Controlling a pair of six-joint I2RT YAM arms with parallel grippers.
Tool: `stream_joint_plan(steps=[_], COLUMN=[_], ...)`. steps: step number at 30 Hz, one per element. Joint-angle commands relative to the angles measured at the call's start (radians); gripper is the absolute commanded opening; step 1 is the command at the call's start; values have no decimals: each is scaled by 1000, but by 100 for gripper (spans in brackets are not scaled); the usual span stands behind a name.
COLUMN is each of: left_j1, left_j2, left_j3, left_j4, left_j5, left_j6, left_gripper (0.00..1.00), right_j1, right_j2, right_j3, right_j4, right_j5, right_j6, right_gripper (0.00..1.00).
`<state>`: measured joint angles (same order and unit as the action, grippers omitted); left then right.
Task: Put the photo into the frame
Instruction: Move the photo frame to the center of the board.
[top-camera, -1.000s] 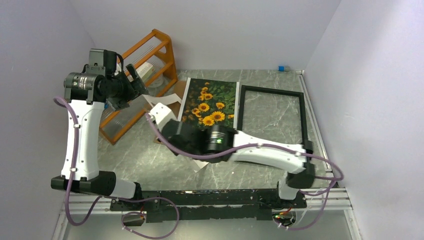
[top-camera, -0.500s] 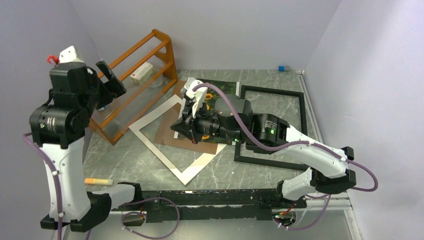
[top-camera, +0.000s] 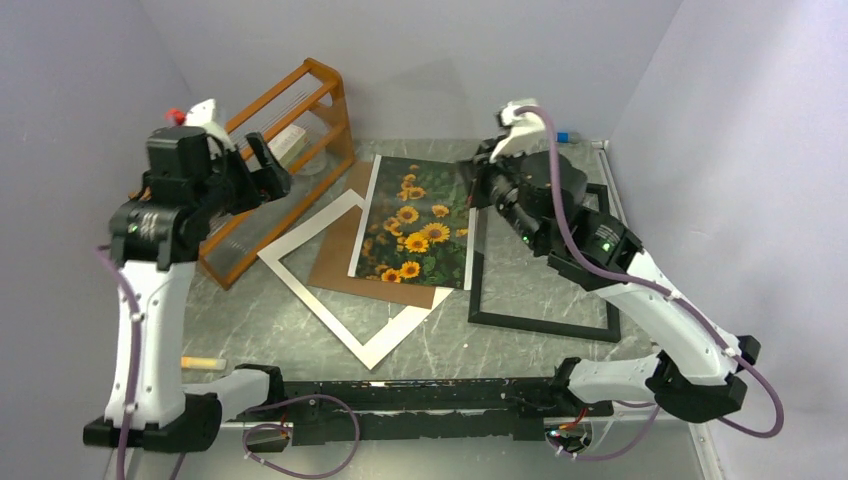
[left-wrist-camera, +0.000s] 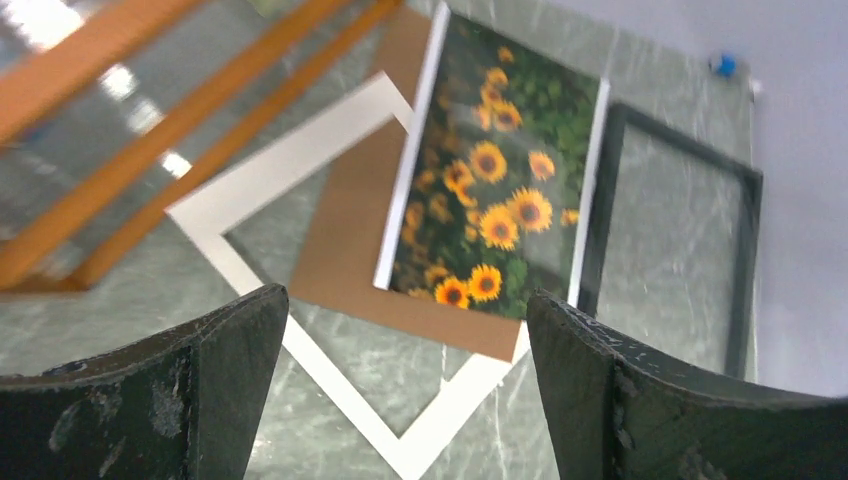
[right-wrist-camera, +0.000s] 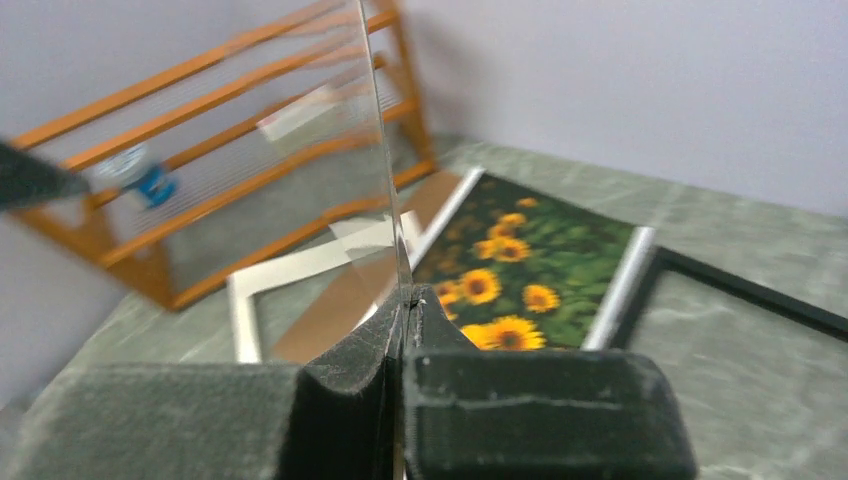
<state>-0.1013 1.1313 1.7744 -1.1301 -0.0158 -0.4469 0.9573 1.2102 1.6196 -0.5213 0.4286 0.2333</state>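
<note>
From above, the photo (top-camera: 418, 222) lies face up on the table, partly over a brown backing board (top-camera: 335, 262); its right edge is just beside the left bar of the frame (top-camera: 540, 326), so it is not yet inside; a white mat (top-camera: 310, 285) lies partly under the board. The left gripper (top-camera: 268, 170) hangs high near the orange rack (top-camera: 300, 90); the right gripper (top-camera: 478, 180) is lifted above the far left corner of the frame, and what it carries is hard to see from here.

In the left wrist view, both fingers (left-wrist-camera: 200, 400) stand wide apart with nothing between them; the photo and the frame are well below.

In the right wrist view, the pads (right-wrist-camera: 540, 410) are pressed together on the lower edge of a clear pane (right-wrist-camera: 372, 150), which stands upright.

I judge that the step in hand is to lay this pane into the frame; to do it well, keep the pinch firm, tip the pane slowly to flat, match one corner with the frame first, and keep its free edge off the photo so the print is not pushed away.
</note>
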Motion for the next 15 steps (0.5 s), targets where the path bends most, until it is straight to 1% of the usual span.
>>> stream_joint_plan(steps=[1, 3, 5, 6, 8, 11, 13, 15], left_j1=[2, -4, -31, -49, -100, -199, -271, -360], left_j2=[63, 98, 144, 173, 250, 402, 513, 631], left_j3=[-140, -231, -316, -351, -384, -363, -322, -260], left_j4=[198, 322, 464, 552, 642, 725, 788, 827], left_j5=[277, 398, 478, 504, 526, 545, 555, 531], left_j6=[-30, -84, -155, -183, -210, -205, -190, -169], left_gripper=[94, 91, 86, 85, 84, 80, 78, 76], right_j1=[-96, -160, -237, -274, -340, -395, -407, -414], right_j2=[-58, -65, -68, -66, -59, -62, -69, -72], right_j3=[-19, -40, -57, -57, -49, -44, -55, -61], right_j4=[44, 36, 30, 21, 7, 23, 60, 95], right_j5=[195, 210, 187, 178, 200, 279, 358, 436], right_j6=[-61, -77, -82, -81, -73, -73, -103, -135], right_gripper=[0, 0, 0, 0, 0, 0, 0, 0])
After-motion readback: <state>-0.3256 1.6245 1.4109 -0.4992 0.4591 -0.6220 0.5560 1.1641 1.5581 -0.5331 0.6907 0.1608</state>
